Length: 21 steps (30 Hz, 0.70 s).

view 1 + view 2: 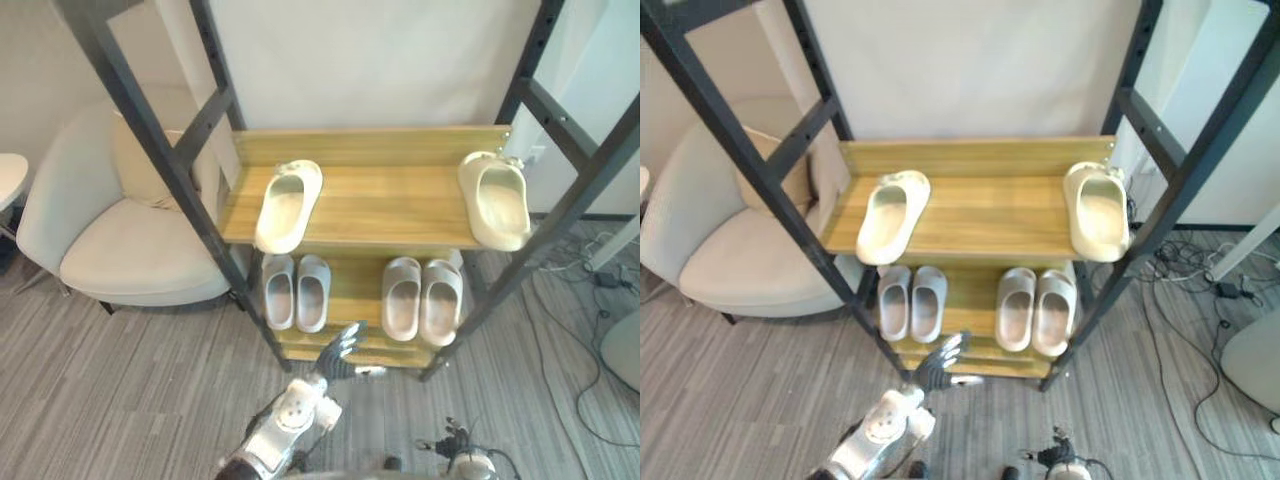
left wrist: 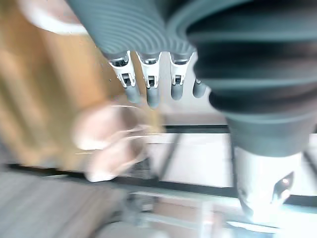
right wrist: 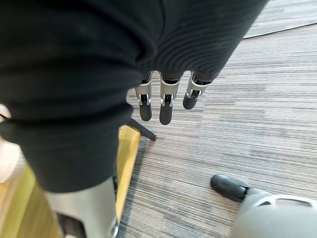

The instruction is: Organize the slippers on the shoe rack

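The shoe rack (image 1: 380, 205), wooden shelves in a dark metal frame, stands at frame centre.

Upper shelf: left cream slipper (image 1: 288, 205) lies angled, apparently overhanging the front edge. Right cream slipper (image 1: 495, 198) lies well apart, at the right end.

Lower shelf: left grey pair (image 1: 296, 291) and right grey pair (image 1: 422, 298), each side by side.

A cream armchair (image 1: 130, 250) stands on grey striped carpet (image 1: 90, 390).

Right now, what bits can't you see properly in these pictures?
- Left wrist view: the slippers past the left hand are a blur; which pair cannot be told.
- Right wrist view: the dark cover of the right hand hides most of the rack.
- Left eye view: the picture's edge cuts off the white table.
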Tool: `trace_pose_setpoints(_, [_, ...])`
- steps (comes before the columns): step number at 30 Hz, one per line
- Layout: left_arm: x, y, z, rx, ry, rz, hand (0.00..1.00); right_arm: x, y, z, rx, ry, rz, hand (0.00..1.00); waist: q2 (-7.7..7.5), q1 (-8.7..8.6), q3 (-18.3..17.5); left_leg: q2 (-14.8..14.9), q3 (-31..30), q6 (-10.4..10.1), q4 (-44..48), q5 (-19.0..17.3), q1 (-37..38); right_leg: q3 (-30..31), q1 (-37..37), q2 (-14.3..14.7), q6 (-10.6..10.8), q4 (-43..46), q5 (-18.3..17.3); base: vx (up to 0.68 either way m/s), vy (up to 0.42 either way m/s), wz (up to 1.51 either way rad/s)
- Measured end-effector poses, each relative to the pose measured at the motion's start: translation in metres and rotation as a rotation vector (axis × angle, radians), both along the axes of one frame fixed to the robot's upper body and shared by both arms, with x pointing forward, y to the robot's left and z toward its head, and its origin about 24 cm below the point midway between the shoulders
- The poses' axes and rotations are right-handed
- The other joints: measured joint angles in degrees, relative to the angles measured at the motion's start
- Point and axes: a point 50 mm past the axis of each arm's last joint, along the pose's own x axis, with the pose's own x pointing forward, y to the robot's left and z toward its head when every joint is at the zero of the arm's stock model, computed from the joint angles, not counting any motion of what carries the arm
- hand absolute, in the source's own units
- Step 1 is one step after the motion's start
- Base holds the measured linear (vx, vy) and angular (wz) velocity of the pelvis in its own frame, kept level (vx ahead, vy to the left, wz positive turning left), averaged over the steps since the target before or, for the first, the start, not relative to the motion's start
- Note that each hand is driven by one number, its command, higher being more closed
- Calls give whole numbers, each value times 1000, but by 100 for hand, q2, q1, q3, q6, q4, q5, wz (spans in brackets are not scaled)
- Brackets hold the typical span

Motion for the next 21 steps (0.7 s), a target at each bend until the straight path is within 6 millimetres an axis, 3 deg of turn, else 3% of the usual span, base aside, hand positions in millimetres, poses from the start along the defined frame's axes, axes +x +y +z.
trace_pose_setpoints(3, [18, 4, 31, -70, -112, 47, 0, 2, 1, 0, -3, -1, 22, 0, 21, -27, -14, 2, 21, 0, -13, 0, 4, 15, -10, 3, -1, -1, 0, 3, 0, -1])
trace_pose_setpoints(10, [59, 46, 106, -149, -402, 234, 0, 3, -1, 2, -12, -3, 45, 0, -13, -143, -34, 0, 121, 2, -62, -2, 85, 104, -5, 1, -5, -6, 6, 0, 3, -7])
trace_pose_setpoints(21, [86, 97, 155, -75, -606, 407, 0, 3, -1, 1, 12, 6, 63, 0, -69, -185, -66, -3, 125, 2, -82, -3, 81, 102, 2, 4, -6, -74, 18, 0, 0, 0])
